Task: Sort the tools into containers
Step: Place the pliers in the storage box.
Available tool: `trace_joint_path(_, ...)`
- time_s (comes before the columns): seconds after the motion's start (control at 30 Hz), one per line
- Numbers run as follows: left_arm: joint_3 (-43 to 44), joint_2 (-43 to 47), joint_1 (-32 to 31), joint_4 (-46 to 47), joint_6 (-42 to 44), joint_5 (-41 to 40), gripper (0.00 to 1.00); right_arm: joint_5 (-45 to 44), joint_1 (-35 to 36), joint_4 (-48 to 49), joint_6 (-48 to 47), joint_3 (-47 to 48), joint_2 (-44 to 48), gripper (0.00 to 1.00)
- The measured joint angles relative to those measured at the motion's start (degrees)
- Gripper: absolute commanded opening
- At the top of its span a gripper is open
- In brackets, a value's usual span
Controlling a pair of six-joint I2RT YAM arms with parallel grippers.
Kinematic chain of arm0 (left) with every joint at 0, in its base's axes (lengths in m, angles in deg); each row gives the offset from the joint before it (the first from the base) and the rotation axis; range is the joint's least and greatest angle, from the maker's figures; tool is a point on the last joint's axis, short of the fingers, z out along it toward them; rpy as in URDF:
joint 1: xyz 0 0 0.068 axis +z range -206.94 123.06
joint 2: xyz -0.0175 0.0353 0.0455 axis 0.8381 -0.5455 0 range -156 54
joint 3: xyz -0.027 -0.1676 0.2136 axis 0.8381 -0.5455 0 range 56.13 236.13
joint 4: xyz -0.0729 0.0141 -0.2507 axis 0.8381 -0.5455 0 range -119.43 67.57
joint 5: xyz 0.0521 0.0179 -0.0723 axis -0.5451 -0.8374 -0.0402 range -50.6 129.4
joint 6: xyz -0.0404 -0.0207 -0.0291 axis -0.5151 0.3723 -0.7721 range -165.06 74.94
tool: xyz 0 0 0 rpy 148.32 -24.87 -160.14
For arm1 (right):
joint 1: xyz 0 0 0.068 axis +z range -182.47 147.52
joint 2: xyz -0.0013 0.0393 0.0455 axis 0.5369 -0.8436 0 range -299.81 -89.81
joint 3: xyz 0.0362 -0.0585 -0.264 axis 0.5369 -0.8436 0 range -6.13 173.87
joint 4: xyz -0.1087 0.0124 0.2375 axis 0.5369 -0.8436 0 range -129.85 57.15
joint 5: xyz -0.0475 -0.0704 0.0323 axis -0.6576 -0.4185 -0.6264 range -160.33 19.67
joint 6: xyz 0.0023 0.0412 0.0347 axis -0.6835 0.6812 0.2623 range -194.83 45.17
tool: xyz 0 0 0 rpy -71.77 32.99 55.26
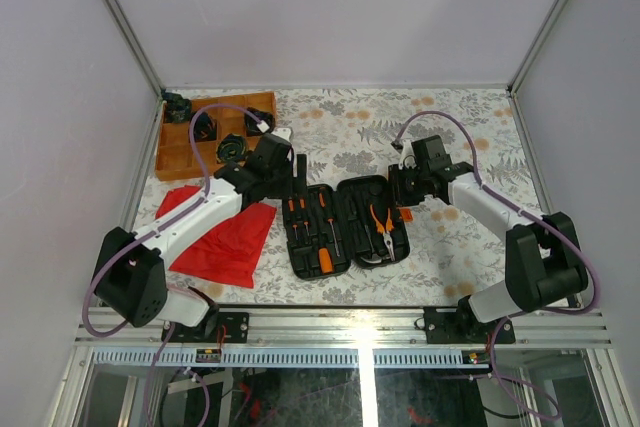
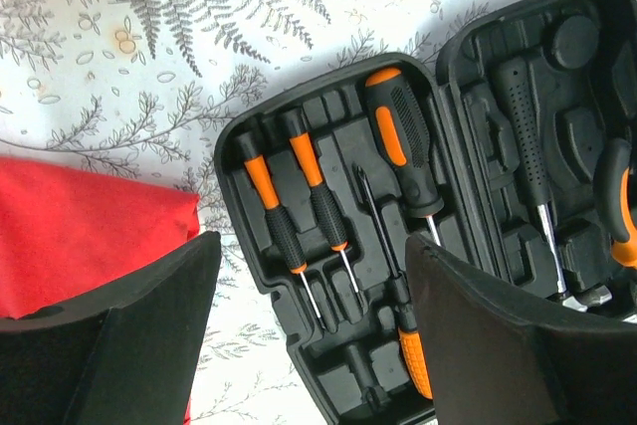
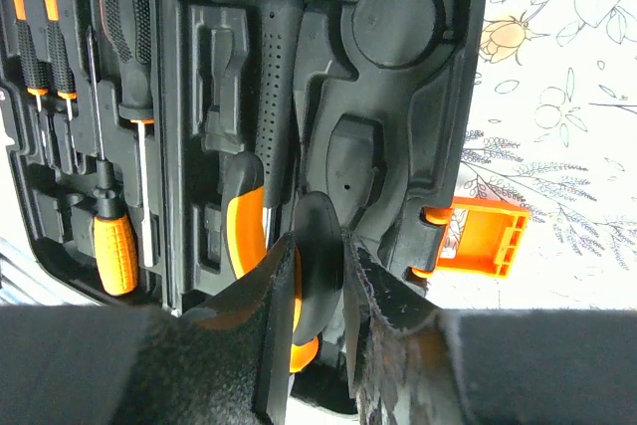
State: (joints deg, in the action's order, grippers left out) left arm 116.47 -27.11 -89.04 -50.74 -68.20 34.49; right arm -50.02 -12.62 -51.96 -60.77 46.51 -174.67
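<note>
Half the pliers [image 3: 244, 236] behind right jaws

Plain lilac walls [image 1: 340, 7] box in a table [image 1: 450, 282] under a grey floral-print cloth [image 1: 350, 132], aluminium rails [image 1: 330, 332] along its near edge.

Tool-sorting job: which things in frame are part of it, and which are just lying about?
In the job:
- black tool case, lying open
- screwdrivers in its slots
- pliers, one handle pinched by the right hand
- left hand, open over the case

Lying about:
- wooden tray
- small black parts in the tray
- red cloth
</note>
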Motion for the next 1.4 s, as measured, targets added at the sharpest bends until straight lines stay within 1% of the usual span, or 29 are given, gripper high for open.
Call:
trace_joint_path(0.33,-7.6,1.6,0.0,2.0,-6.8,1.1,0.72,-0.1,0.0,0.1,-0.6,0.5,-1.0,0.01)
trace_joint_path(0.7,-12.2,1.7,0.0,7.1,-9.8,2.6,0.70,-1.4,0.0,0.1,-0.6,0.8,-3.6,0.01)
trace_joint_path(0.97,-13.2,1.7,0.0,8.3,-10.7,3.6,0.69,-4.7,0.0,0.1,-0.6,3.6,-5.4,0.01)
trace_joint_path(1.17,-13.7,1.6,0.0,9.2,-10.9,3.9,0.68,-5.0,0.0,0.1,-0.7,5.4,-7.7,0.01)
trace_joint_path(1.4,-14.2,1.0,0.0,9.7,-11.2,4.6,0.67,-6.0,0.0,0.2,-0.1,5.5,-8.3,0.00)
